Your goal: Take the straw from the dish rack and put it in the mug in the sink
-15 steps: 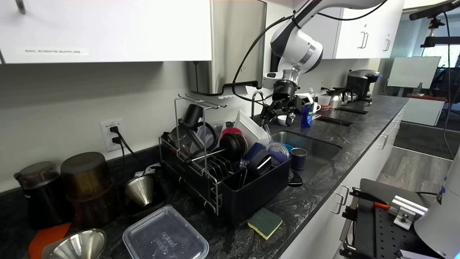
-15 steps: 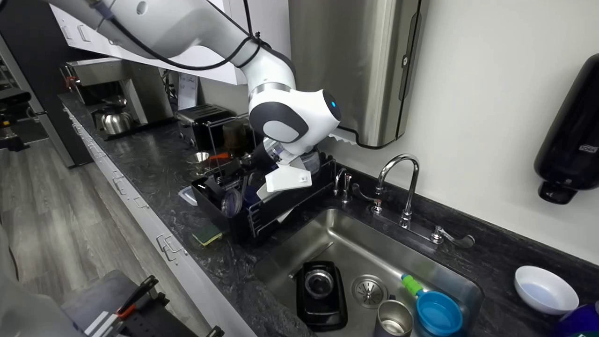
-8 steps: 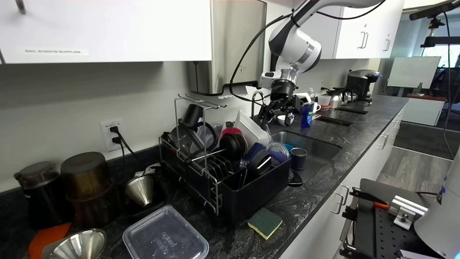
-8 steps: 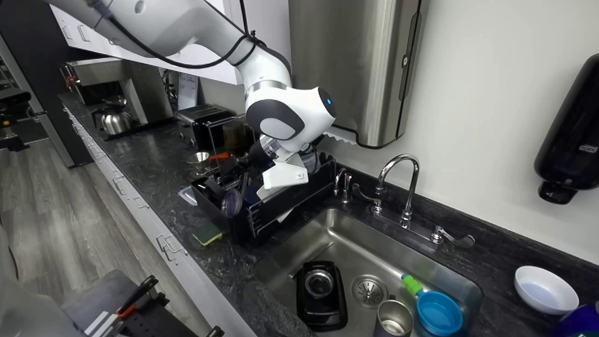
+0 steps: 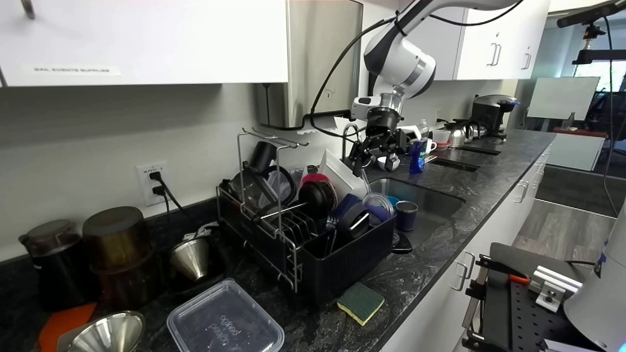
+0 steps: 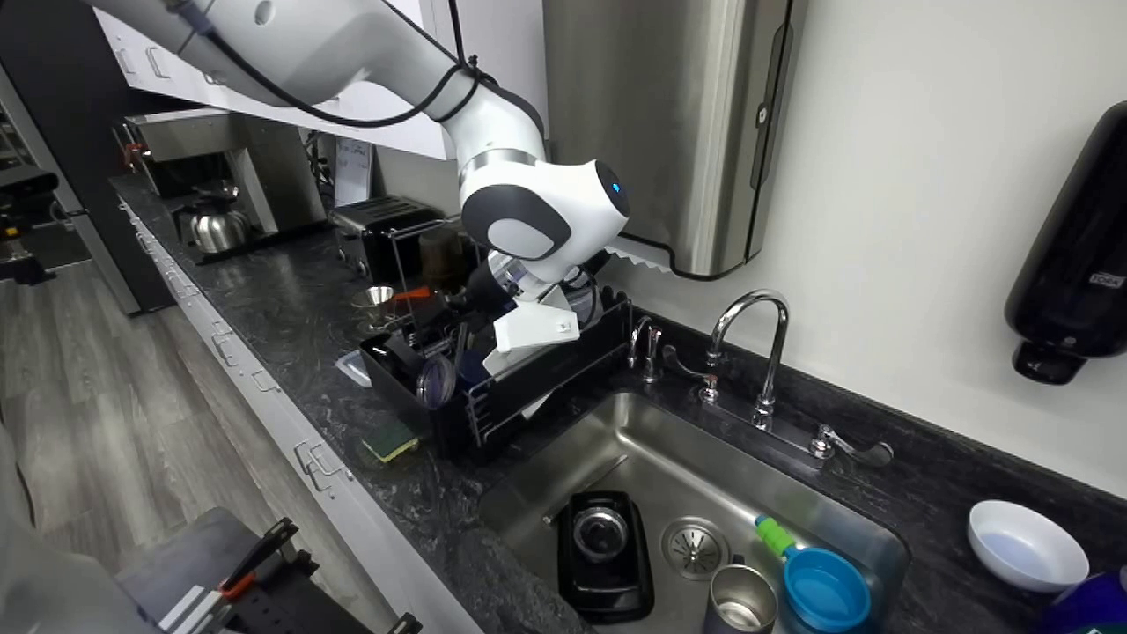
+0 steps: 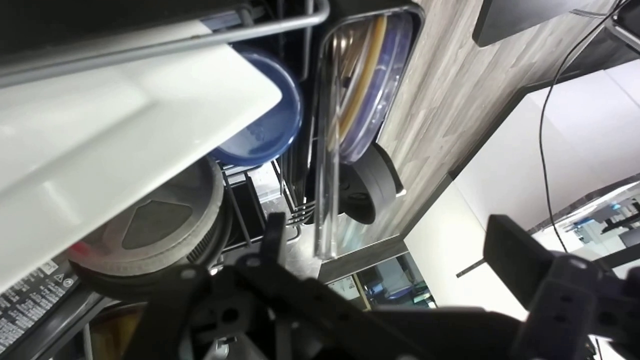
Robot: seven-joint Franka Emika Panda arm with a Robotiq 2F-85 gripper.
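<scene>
The clear straw (image 7: pixel 327 200) stands up from the front part of the black dish rack (image 5: pixel 342 261), its free end pointing up toward my gripper (image 7: pixel 392 240). The jaws are wide apart and hold nothing. In the wrist view the straw's tip shows between the fingers, much closer to the left-hand one; whether it is level with them I cannot tell. In an exterior view the gripper (image 5: pixel 375 164) hangs just above the straw (image 5: pixel 365 182). A dark blue metal mug (image 6: pixel 741 600) stands upright in the sink (image 6: pixel 634 431). My arm does not hide the gripper in that view.
A white dish (image 7: pixel 125 125), a blue cup (image 7: pixel 265 130) and round lids (image 7: pixel 370 100) crowd the rack by the straw. A black tray (image 6: pixel 606 572) and a blue scoop (image 6: pixel 826 588) lie in the sink. The faucet (image 6: pixel 770 352) rises behind it.
The gripper has shifted slightly to the left in an exterior view, closer over the straw. It stays open; the straw and mug have not moved.
</scene>
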